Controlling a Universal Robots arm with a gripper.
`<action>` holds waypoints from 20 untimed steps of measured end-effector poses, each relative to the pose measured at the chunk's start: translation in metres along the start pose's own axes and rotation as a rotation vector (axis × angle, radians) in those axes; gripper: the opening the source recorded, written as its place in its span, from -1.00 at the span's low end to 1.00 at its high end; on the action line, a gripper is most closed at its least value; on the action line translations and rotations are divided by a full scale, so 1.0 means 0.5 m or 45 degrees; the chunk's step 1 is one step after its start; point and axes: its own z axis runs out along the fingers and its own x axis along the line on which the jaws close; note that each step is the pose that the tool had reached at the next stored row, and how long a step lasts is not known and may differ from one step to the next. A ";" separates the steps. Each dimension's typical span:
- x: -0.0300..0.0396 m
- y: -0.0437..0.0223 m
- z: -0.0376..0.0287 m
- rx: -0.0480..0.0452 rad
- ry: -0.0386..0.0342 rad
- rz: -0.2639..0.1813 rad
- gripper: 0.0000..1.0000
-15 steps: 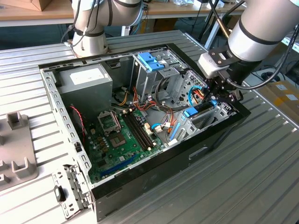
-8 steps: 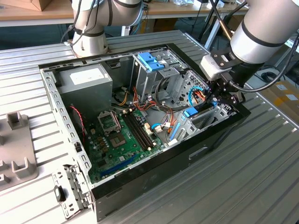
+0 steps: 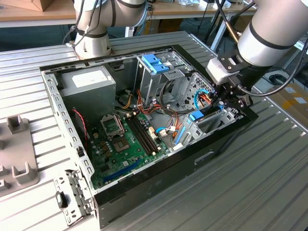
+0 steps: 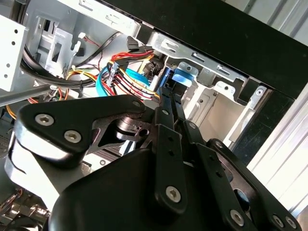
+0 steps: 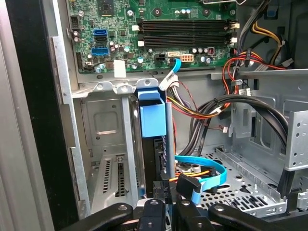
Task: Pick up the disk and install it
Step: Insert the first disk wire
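Disk (image 5: 153,144) upright in drive bay (image 5: 108,144), jaws clamped on its edge

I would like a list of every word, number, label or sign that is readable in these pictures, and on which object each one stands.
No text is readable here.
Power-supply box: its white label carries print, too small to read.
Motherboard: white markings on the green board, too small to read.
Disk, standing on edge in its blue carrier in the drive bay: no label side faces the camera.
Gripper: no markings seen.
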 end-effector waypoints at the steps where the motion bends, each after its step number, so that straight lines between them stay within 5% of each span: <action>1: 0.001 0.000 0.000 0.000 -0.0001 0.000 -0.69; 20: 0.000 0.000 0.001 0.000 -0.0001 -0.001 -0.69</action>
